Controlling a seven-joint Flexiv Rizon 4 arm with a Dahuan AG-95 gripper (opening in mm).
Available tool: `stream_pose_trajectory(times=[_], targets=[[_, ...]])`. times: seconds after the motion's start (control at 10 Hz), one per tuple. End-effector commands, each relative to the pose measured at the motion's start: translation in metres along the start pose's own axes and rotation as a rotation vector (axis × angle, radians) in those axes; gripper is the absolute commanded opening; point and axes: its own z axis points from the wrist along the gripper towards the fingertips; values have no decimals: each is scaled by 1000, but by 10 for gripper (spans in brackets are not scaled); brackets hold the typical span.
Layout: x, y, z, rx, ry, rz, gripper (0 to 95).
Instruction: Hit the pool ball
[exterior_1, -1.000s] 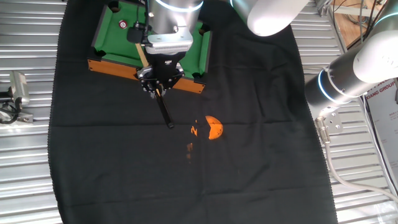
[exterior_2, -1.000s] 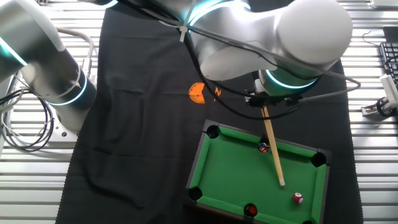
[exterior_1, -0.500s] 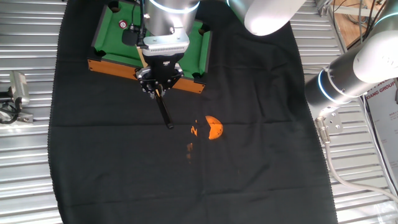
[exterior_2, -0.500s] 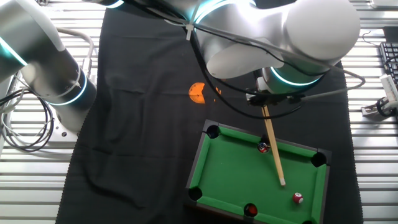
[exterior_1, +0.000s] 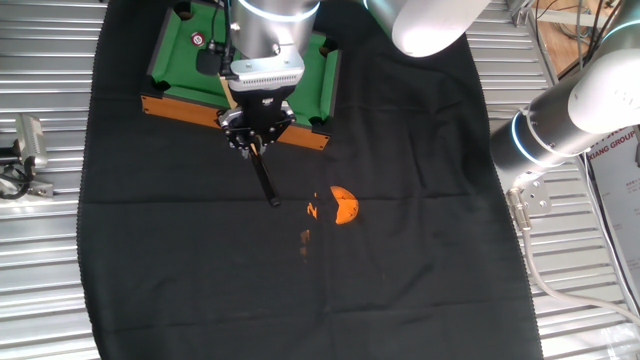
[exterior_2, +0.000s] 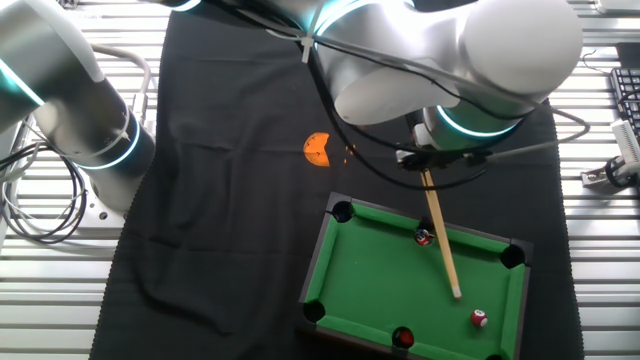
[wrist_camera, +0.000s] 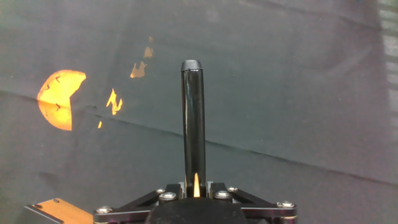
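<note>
Counted one green toy table (exterior_2: 385, 290) under me – six pockets on it, not all fully visible from the other fixed view. Balls were three: one bright red pool ball (exterior_2: 479, 318) with white spot, two darker ones (exterior_2: 424, 237) (exterior_2: 403, 338). One cue stick (exterior_2: 441, 243) – mine. One black cloth (exterior_1: 300, 270), one orange print (exterior_1: 343, 204).

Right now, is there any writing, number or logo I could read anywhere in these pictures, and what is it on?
"...IANG GROUP": cut-off red letters on a sign at the right edge of one fixed view; the lines below are too small to read.
White spot on the pool ball: any number there is too small to read.
Orange patch on the black cloth: a shape, no letters.
</note>
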Motion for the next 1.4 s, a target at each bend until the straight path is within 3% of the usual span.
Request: stream_pose_trajectory(times=[0.1,1.2,1.4], targets=[[0,0,0,-11,6,-2,0],[0,-1,0,-18,2,-23,0],[0,-1,0,-20,13,-31,0]])
